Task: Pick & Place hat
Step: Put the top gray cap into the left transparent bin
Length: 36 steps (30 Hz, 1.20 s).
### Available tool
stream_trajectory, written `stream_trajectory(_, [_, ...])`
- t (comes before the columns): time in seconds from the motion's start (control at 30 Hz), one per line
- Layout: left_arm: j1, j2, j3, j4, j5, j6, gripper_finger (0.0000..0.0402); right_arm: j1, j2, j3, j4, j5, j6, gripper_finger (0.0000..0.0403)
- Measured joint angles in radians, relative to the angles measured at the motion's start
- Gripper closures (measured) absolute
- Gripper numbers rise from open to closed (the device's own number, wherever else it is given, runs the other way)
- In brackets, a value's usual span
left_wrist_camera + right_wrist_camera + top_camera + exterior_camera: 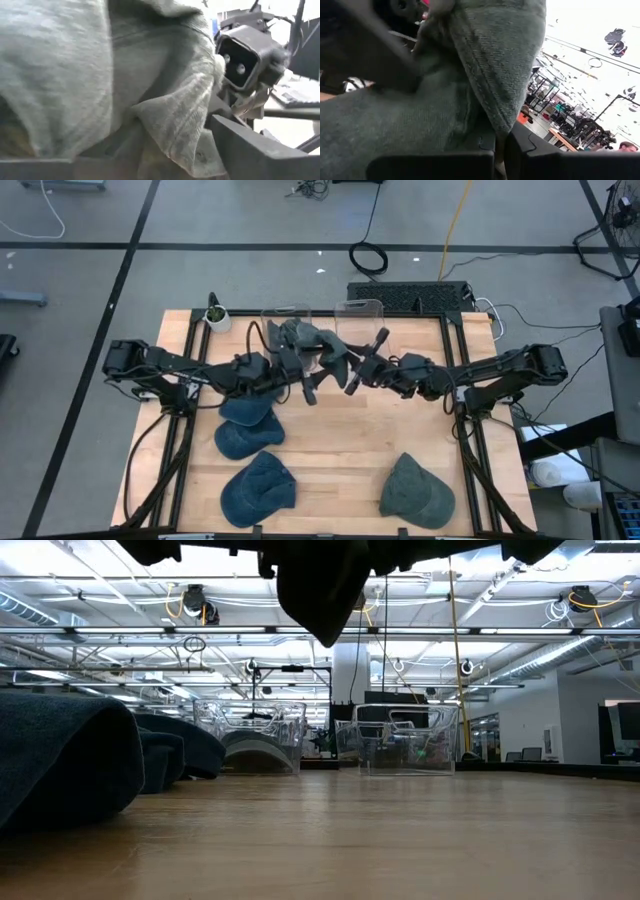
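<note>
A grey-green hat [318, 348] hangs in the air over the far middle of the table, between my two grippers. My right gripper [362, 368] comes at it from the table's right and is shut on it [500, 150]. My left gripper [303, 378] reaches in from the left and is open. Its fingers stand either side of a hanging fold of the hat [175, 125]. In the low view the hat [322, 590] shows as a dark shape high above the tabletop. My right gripper pinches the hat's stitched edge [492, 107] between its two fingers, coming about level from the table's right. The hat is lifted clear of the table and hangs slack around the fingers. My left gripper is close against the hat's cloth [165, 115]; I cannot tell whether its fingers touch it.
Two clear bins [285, 320] [360, 313] stand at the far edge behind the grippers, with a small potted plant [216, 315] at the far left. Three blue hats [245, 412] [248, 440] [258, 488] lie left of centre. A green hat [415, 490] lies near right.
</note>
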Motion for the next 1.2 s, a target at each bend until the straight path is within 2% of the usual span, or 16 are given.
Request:
stream_trajectory(0.1, [0.000, -0.007, 0.000, 0.000, -0.001, -0.058, 0.0232, 0.000, 0.000, 0.000, -0.020, -0.002, 0.009, 0.0403])
stream_trajectory(0.23, [0.001, -0.007, 0.000, -0.031, -0.004, -0.065, 0.0358, 0.001, 0.000, 0.001, -0.065, -0.002, 0.037, 0.0403])
stream_trajectory(0.27, [0.001, -0.007, 0.000, -0.039, -0.001, -0.065, 0.0378, 0.002, 0.000, 0.001, -0.077, -0.002, 0.051, 0.0402])
stream_trajectory(0.4, [-0.006, -0.048, -0.001, -0.152, 0.000, -0.066, 0.0395, 0.002, -0.001, 0.001, -0.130, 0.003, 0.123, 0.0388])
stream_trajectory(0.47, [-0.011, -0.090, 0.000, -0.222, 0.000, -0.091, 0.0396, 0.002, -0.001, 0.001, -0.152, 0.044, 0.164, 0.0377])
stream_trajectory(0.57, [-0.019, -0.185, 0.000, -0.393, -0.026, -0.110, 0.0398, 0.000, -0.012, 0.001, -0.215, 0.114, 0.187, 0.0353])
stream_trajectory(0.63, [-0.021, -0.254, 0.006, -0.474, -0.046, -0.115, 0.0398, -0.002, -0.032, 0.000, -0.279, 0.117, 0.225, 0.0333])
stream_trajectory(0.7, [-0.012, -0.329, 0.041, -0.644, -0.076, -0.122, 0.0399, -0.001, -0.056, 0.000, -0.339, 0.108, 0.288, 0.0309])
stream_trajectory(0.8, [0.043, -0.394, 0.165, -0.969, -0.092, -0.190, 0.0399, -0.001, -0.103, 0.000, -0.453, 0.071, 0.395, 0.0270])
stream_trajectory(0.9, [0.130, -0.404, 0.317, -1.259, 0.004, -0.280, 0.0400, -0.003, -0.145, 0.000, -0.513, -0.001, 0.476, 0.0236])
stream_trajectory(0.97, [0.187, -0.390, 0.399, -1.373, 0.107, -0.292, 0.0400, -0.004, -0.174, 0.000, -0.538, -0.063, 0.521, 0.0219])
stream_trajectory(1.1, [0.257, -0.367, 0.476, -1.457, 0.356, -0.234, 0.0400, -0.002, -0.226, 0.000, -0.579, -0.223, 0.602, 0.0202])
stream_trajectory(1.2, [0.260, -0.358, 0.488, -1.440, 0.580, -0.120, 0.0401, -0.002, -0.262, 0.000, -0.614, -0.439, 0.639, 0.0198])
